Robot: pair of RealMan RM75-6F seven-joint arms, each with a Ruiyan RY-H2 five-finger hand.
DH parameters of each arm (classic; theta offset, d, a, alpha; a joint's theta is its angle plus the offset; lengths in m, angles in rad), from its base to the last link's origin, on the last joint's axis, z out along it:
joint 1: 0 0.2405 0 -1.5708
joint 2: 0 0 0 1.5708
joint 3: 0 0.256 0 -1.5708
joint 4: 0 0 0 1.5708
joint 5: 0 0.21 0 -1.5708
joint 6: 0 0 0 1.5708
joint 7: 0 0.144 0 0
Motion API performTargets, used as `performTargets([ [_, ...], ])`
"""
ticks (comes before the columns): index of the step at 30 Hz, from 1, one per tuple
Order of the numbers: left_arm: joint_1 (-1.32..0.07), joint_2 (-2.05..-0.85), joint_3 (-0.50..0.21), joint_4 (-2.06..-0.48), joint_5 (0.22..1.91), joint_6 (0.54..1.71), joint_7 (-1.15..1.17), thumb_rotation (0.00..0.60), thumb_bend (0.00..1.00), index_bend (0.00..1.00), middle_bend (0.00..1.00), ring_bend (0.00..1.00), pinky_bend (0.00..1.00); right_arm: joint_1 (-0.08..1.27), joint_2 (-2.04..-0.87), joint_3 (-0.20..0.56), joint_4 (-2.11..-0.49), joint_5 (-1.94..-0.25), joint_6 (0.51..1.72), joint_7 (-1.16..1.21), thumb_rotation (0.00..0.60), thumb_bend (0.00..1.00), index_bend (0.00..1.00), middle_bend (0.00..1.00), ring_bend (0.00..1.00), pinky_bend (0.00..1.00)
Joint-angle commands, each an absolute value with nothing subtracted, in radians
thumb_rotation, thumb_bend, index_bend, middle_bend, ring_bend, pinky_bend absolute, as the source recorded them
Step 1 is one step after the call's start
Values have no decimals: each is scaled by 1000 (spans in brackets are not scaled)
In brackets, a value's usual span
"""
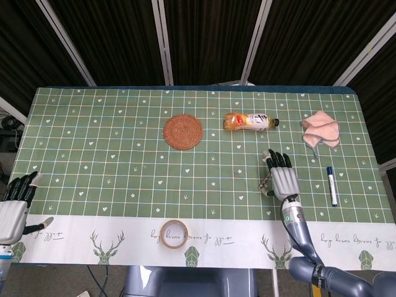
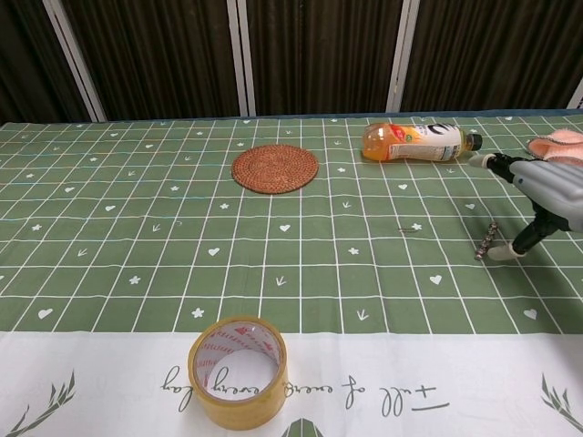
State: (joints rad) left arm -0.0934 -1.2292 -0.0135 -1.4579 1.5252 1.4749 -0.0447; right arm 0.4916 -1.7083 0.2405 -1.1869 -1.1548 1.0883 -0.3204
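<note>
Bit [image 1: 266, 181], a thin metal one, lies on the green checked bench [image 1: 111, 154] just beside the right robot hand [image 1: 283, 179], at its thumb side. That robot hand hovers palm down with fingers spread and nothing in it; in the chest view its thumb tip [image 2: 504, 254] comes down right next to the bit [image 2: 485, 241], though contact cannot be told. Beyond it lie a bottle [image 1: 250, 121] on its side, a pink cloth [image 1: 321, 130] and a pen [image 1: 331, 185]. A woven coaster [image 1: 183, 131] sits mid-bench, a tape roll [image 1: 174, 234] at the near edge. The left robot hand [image 1: 15, 207] hangs off the near left corner, released, fingers loosely together, holding nothing.
</note>
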Motion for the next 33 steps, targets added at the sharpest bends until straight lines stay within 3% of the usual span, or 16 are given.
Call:
performTargets([
  [1,-94,-1229,-13,-1459,1526,1474,-46,600,64,0,0,0,0,496,-1721,239,-1160,-1141,1075,-313,600,102,0,0,0,0],
  [9,-94,-1227,-13,-1460,1525,1472,-54,600,64,0,0,0,0,499,-1740,225,-1102,-1141,1062,-292,600,198,0,0,0,0],
  [33,-97,-1220,-13,-1471,1510,1452,-73,600,64,0,0,0,0,517,-1808,245,-1046,-1128,1082,-281,600,202,0,0,0,0],
])
